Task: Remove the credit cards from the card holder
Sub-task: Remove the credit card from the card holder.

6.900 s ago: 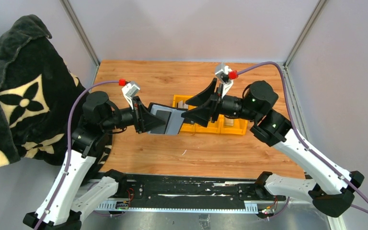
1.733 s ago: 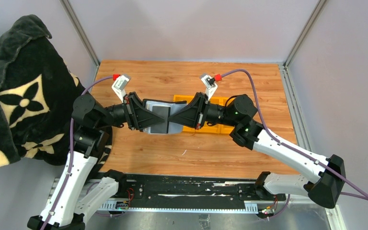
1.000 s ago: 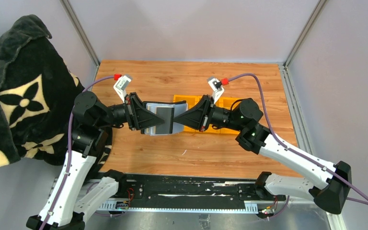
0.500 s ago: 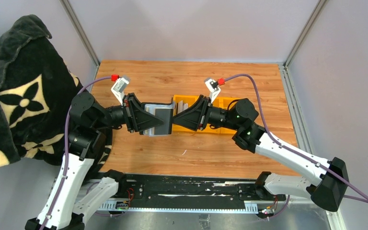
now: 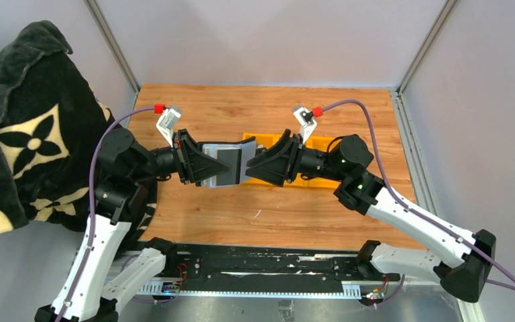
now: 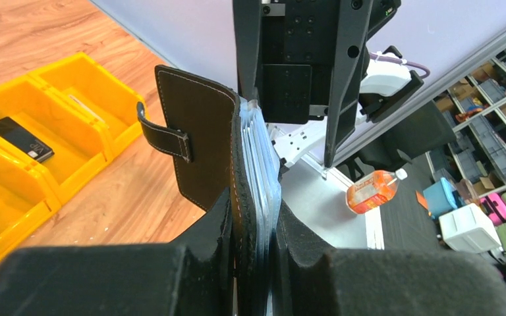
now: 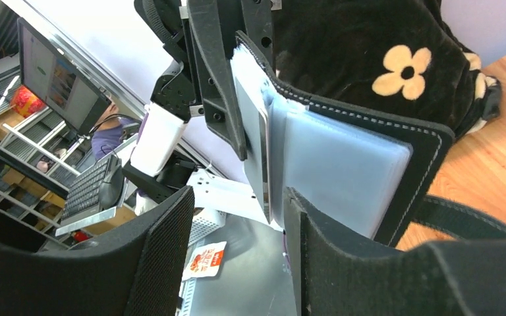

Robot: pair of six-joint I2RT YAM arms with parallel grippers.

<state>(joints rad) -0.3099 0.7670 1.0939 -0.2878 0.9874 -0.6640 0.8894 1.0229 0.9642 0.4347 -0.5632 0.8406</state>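
My left gripper (image 5: 204, 168) is shut on the black card holder (image 5: 225, 166), which it holds on edge above the table. In the left wrist view the card holder (image 6: 201, 145) stands between my fingers (image 6: 191, 263), its strap tab (image 6: 165, 135) hanging loose to the left. Clear plastic sleeves are packed against its inner side. My right gripper (image 5: 255, 164) faces it from the right, open. In the right wrist view the sleeves (image 7: 342, 164) fan out from the holder's stitched black cover (image 7: 428, 171). The edge (image 7: 262, 151) of the sleeves reaches into the gap of the right gripper (image 7: 237, 250), untouched.
Yellow bins (image 5: 253, 140) sit on the wooden table behind the grippers; one bin (image 6: 72, 85) holds a black card (image 6: 20, 138). A black blanket with cream flowers (image 5: 20, 121) hangs at the left. Metal frame posts stand at the table's back corners.
The right gripper, shut at the holder's free edge a second ago, has opened and drawn back slightly to the right. The left gripper still holds the card holder in about the same place.
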